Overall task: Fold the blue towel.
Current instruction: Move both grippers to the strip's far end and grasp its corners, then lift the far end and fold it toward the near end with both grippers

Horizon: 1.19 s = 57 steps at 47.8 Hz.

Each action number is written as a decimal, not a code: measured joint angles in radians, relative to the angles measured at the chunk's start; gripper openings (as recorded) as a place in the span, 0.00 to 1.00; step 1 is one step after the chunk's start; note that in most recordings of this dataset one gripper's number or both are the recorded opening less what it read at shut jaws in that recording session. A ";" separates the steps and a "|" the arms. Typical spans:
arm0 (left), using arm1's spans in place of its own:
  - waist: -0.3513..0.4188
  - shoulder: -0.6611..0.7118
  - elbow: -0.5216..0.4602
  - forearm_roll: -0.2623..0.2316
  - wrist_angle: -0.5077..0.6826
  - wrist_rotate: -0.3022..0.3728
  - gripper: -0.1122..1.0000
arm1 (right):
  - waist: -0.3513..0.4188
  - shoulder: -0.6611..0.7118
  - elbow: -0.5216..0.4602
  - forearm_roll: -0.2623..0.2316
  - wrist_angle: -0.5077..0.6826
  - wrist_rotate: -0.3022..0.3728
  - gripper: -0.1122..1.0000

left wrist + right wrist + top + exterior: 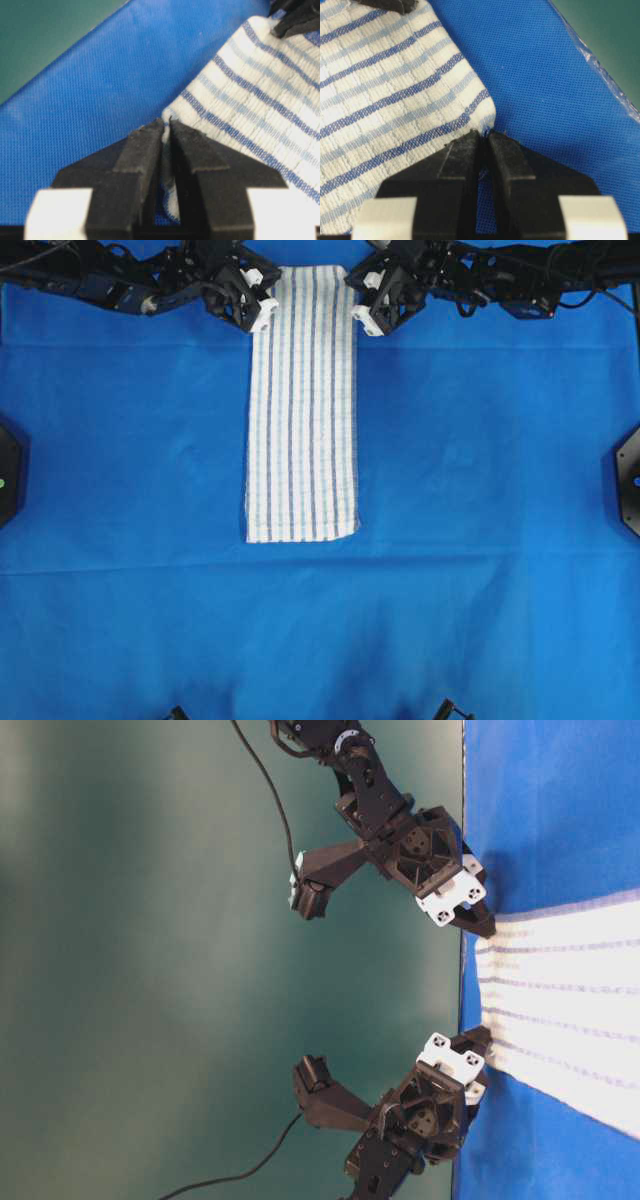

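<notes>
Blue towel [303, 405]: far end runs off the top edge of the overhead view, so its two far corners are not seen there. Left wrist view: corner cloth disappears between the left claw [166, 131] fingers. Right wrist view: the right claw [484, 136] pinches towel corner. Table-level view crops the towel's near end.

The towel [302, 405] lies flat on the sheet [480, 490], running as a long strip from the far edge toward the middle. The left gripper [262, 302] sits at its far left corner, the right gripper [362, 306] at its far right corner, each pinching the cloth there. Sheet spreads on both sides and in front.
</notes>
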 measured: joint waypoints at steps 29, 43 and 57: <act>0.012 -0.086 -0.043 -0.002 0.091 0.046 0.14 | -0.011 -0.069 0.003 0.037 0.003 0.000 0.17; 0.017 -0.095 -0.048 -0.002 0.109 0.063 0.14 | -0.015 -0.081 0.008 0.038 0.005 0.000 0.17; -0.054 -0.170 0.009 -0.002 0.109 0.074 0.14 | 0.035 -0.170 0.095 0.046 0.003 0.002 0.17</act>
